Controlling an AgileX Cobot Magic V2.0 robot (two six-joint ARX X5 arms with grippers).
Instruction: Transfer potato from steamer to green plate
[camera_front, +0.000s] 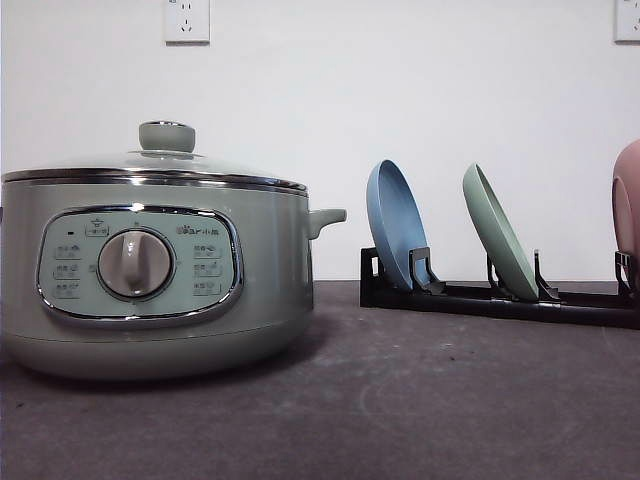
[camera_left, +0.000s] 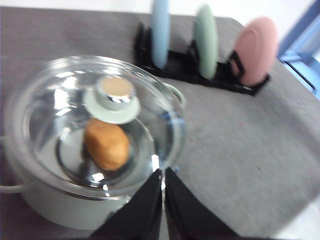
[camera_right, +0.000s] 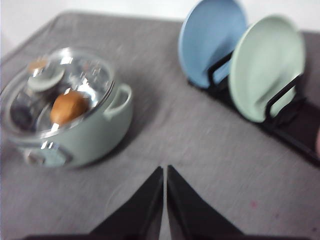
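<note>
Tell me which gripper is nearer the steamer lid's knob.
Left. The left gripper is held high, back from the steamer, but nearer the knob; the right gripper sits farther off over bare table.

Potato (camera_left: 106, 144) inside lidded steamer (camera_front: 150, 270), left of racked plates.

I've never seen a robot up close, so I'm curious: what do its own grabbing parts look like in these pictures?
From each wrist camera you see two plain black fingers that taper like wedges to narrow tips. The left gripper and the right gripper look alike: dark, matte, flat-sided, meeting along a thin pale seam. No cables, labels or markings show on them, and the pictures are somewhat blurred.
</note>
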